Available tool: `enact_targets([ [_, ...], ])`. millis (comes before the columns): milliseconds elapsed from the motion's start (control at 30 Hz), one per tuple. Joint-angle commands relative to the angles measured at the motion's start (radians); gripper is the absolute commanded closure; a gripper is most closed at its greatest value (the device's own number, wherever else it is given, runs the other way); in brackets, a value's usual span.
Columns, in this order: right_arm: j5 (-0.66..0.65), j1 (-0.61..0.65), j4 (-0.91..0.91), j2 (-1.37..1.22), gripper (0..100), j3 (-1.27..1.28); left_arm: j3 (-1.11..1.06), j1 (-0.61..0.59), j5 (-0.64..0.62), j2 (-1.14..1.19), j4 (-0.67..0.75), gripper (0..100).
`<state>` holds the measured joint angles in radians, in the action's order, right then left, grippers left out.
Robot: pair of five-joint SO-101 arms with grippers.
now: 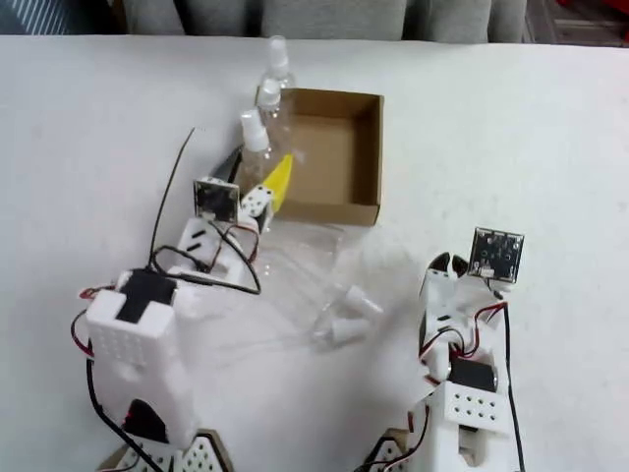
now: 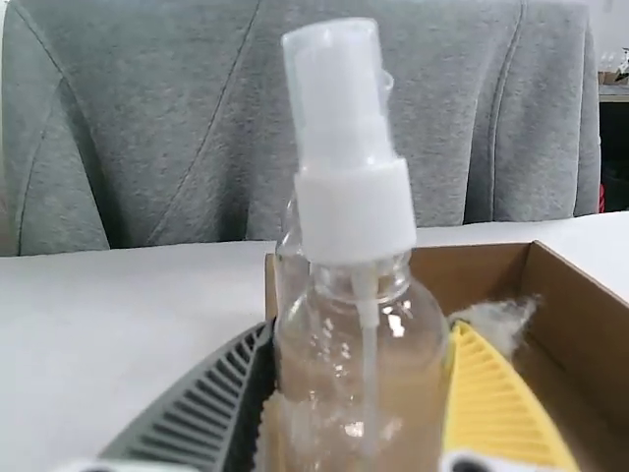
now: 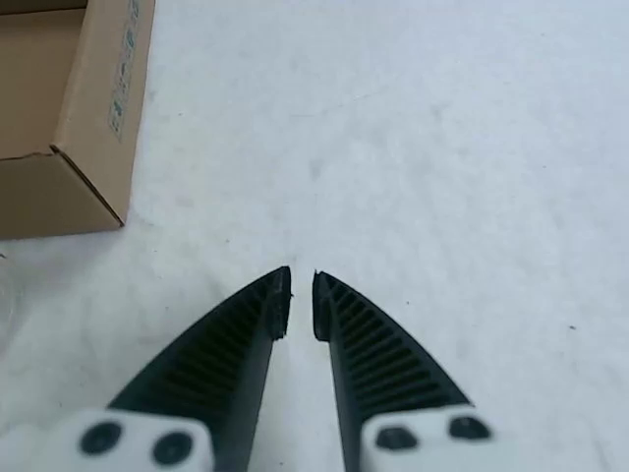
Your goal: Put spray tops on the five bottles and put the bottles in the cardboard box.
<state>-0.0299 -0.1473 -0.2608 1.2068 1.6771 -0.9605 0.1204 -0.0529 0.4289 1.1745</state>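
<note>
Clear plastic bottle with white spray top (image 2: 344, 344) gripped by left gripper (image 2: 349, 423), brown cardboard box (image 2: 580, 295) just beyond, right gripper (image 3: 301, 305) closed, empty.

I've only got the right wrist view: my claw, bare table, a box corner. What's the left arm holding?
Observer: The left claw grips an upright bottle with a spray top on, at the box edge.
Operator: Any other bottles standing?
Observer: Two topped bottles stand behind it.
Operator: Anything lying loose?
Observer: Two spray tops lie between the arms.
</note>
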Motion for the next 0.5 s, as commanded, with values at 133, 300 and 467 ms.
enact_targets([
  [133, -0.012, -0.005, 0.010, 0.002, 98.1, 0.011, -0.018, 0.005, -0.009, -0.108, -0.058, 74],
  [300, -0.012, -0.005, 0.010, 0.002, 98.1, 0.011, -0.020, 0.005, -0.009, -0.110, -0.060, 67],
  [467, -0.012, -0.005, 0.010, 0.002, 98.1, 0.011, -0.043, 0.019, -0.009, -0.111, -0.060, 64],
])
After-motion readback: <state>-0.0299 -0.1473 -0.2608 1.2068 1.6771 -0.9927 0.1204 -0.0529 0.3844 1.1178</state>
